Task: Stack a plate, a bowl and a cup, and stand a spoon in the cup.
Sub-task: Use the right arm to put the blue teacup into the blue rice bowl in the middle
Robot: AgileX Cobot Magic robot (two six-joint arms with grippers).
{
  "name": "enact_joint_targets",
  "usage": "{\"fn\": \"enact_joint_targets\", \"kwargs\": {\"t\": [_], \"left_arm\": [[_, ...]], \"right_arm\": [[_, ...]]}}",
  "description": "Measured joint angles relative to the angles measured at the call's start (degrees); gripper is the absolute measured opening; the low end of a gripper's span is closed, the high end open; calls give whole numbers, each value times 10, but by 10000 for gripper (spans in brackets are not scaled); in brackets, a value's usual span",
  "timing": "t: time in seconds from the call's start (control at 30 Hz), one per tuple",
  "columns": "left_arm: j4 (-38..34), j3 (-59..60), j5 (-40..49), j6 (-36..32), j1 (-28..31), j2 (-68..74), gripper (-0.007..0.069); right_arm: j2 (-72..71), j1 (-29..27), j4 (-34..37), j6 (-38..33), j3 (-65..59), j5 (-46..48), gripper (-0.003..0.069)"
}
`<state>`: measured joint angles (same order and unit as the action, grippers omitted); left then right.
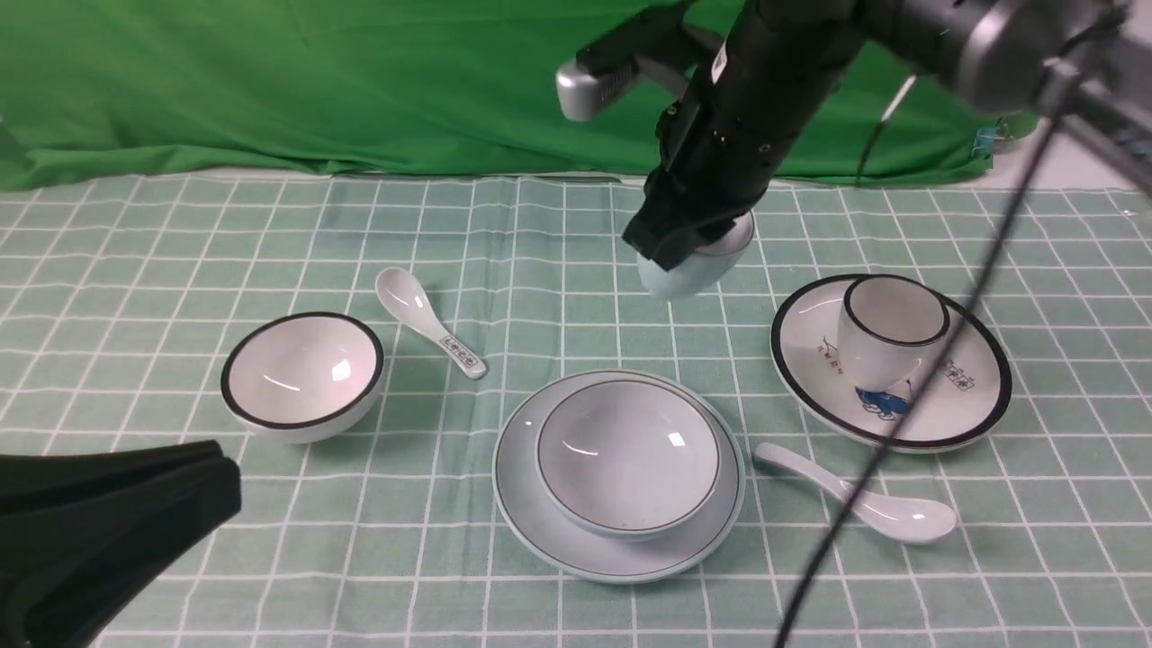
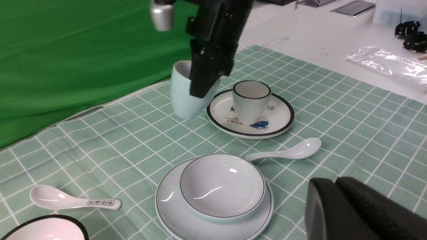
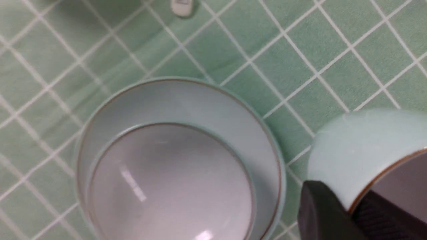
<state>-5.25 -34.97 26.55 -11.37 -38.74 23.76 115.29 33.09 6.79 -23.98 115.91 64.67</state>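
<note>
Two arms share this bench, and only the right one carries anything. The right gripper (image 1: 688,243) is clamped on the cup (image 1: 684,274), which hangs tilted in the air over the middle of the bench, on the far-edge side of the stack. In the right wrist view one finger (image 3: 320,213) lies against the outside of the cup's wall and the other sits inside the rim. The cup touches nothing else.

Below it, close to the near edge and roughly midway between the left and right edges, we see the plate (image 1: 621,553) flat on the checked cloth (image 1: 135,261). The bowl (image 1: 627,454) stands upright inside the plate, centred and empty.

The spoon (image 1: 864,499) lies on the cloth just beside the plate, on its right-edge side. Its handle tip points at the plate's rim and its scoop faces up toward the right edge. We cannot tell whether the handle touches the rim.

Toward the right edge a black-rimmed plate (image 1: 976,405) holds a white cup (image 1: 886,333) standing upright. Toward the left edge a black-rimmed bowl (image 1: 301,373) stands alone, with a marked spoon (image 1: 427,319) just beside it, nearer the far edge.

The left gripper (image 1: 117,513) is held high at the near left corner, well apart from all the dishes. Its fingers (image 2: 367,210) lie together with no gap showing, and they hold nothing.
</note>
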Motion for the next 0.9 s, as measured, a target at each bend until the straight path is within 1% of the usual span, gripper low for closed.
{"fn": "enact_joint_targets", "kwargs": {"t": [0.1,0.13,0.17,0.3,0.57,0.8,0.9], "left_arm": [[0,0,1,-2,0,0,10],[0,0,1,-2,0,0,10],[1,0,1,-2,0,0,10],[1,0,1,-2,0,0,10],[1,0,1,-2,0,0,10],[1,0,1,-2,0,0,10],[1,0,1,-2,0,0,10]], "right_arm": [[-56,37,5,2,-94,-1,76],[-56,37,5,2,-94,-1,76],[-61,51,6,3,-117,-1,76],[-42,72,7,5,-147,-1,76],[6,76,8,9,-151,-3,76],[20,76,16,10,-151,-9,76],[23,76,17,12,-151,-11,95]]}}
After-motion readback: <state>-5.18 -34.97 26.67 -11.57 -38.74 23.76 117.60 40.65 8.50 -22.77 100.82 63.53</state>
